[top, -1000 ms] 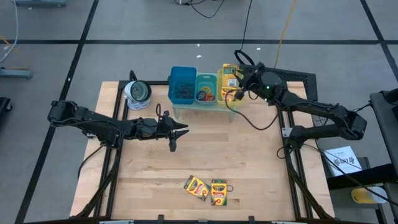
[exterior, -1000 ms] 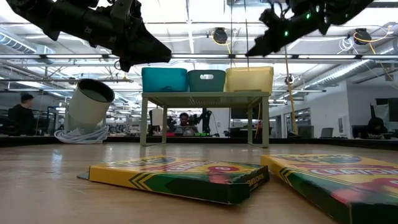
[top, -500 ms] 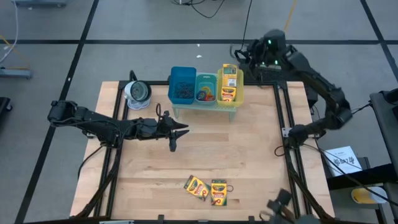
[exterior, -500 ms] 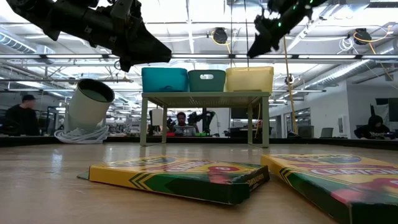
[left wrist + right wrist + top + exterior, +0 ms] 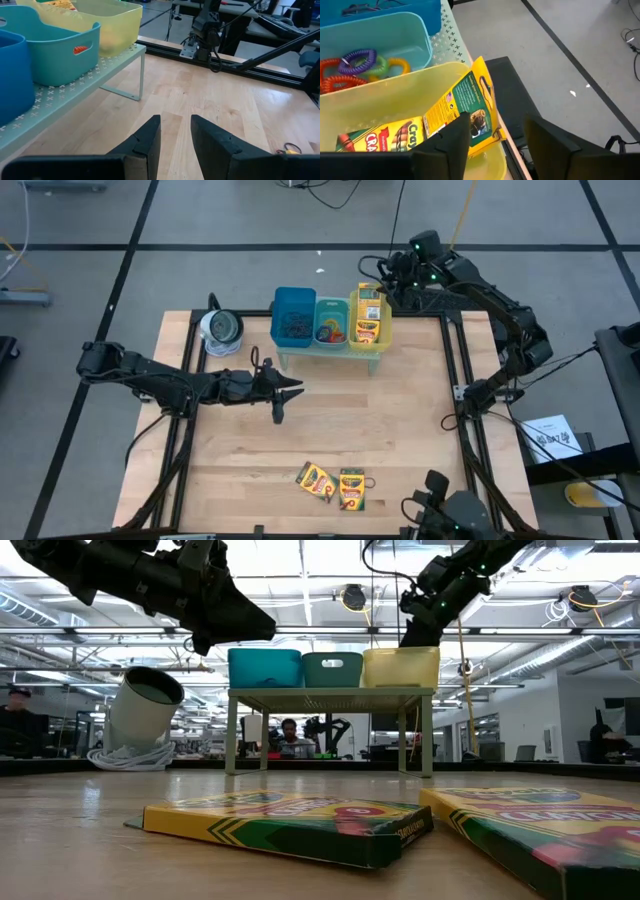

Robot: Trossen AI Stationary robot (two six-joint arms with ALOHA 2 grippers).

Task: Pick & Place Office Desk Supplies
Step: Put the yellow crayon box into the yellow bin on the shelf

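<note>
Two yellow-and-green crayon boxes (image 5: 367, 315) are in the yellow bin (image 5: 384, 340): one lies flat (image 5: 375, 134), the other (image 5: 470, 102) leans tilted against the bin's rim. Two more crayon boxes (image 5: 333, 484) lie flat on the table near its front edge. Coloured ring bands (image 5: 355, 62) lie in the teal bin (image 5: 331, 308), and thin wiry loops (image 5: 292, 325) in the blue bin. My right gripper (image 5: 384, 283) hovers open above the yellow bin's far right corner, holding nothing. Over the table's middle left, my left gripper (image 5: 296, 388) hangs open and empty.
The three bins stand in a row on a pale green rack (image 5: 330, 695) at the table's far side. A round silvery roll (image 5: 220, 328) lies left of the rack. Bare wood stretches between the rack and the front crayon boxes.
My right gripper has drawn back from over the yellow bin toward the table's far edge, sinking and tipping more steeply downward. The tilted crayon box stays in the bin, leaning on its rim.
</note>
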